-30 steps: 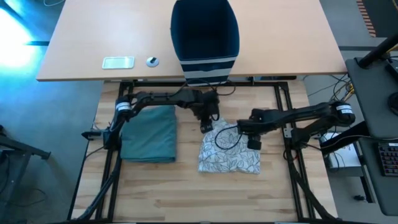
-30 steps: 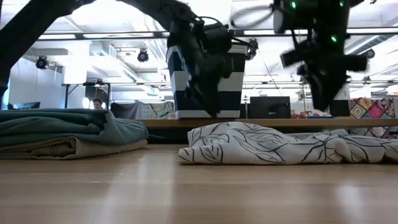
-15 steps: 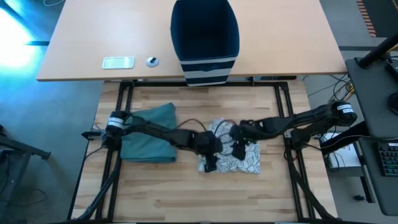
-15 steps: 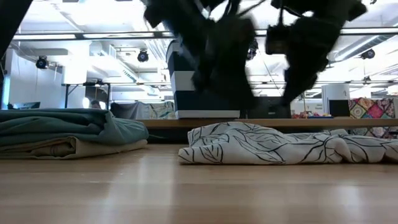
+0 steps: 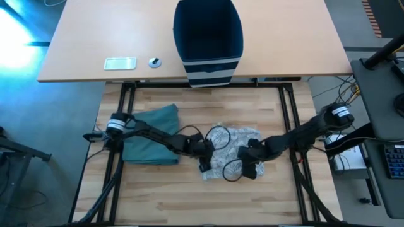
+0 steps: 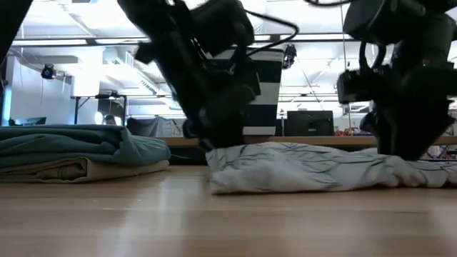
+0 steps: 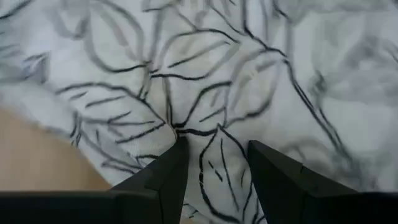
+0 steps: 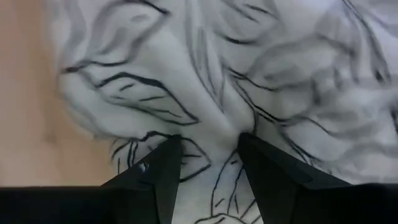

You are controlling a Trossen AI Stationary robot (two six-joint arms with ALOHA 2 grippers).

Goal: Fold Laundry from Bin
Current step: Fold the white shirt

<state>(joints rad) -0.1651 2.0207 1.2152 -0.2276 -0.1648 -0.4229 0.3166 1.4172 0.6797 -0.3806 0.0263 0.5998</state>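
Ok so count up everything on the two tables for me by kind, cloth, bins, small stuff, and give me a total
Cloth items: 3 - white leaf-print garment, teal-green garment, beige garment under the teal one
Bins: 1 - navy bin
Small items on the far table: 2 - white flat device, small round object
Total: 6

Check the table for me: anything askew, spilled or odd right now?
Nothing stands out. The white leaf-print garment lies rumpled mid-table with the left gripper and right gripper down on it; the teal stack lies tidy, bin upright.
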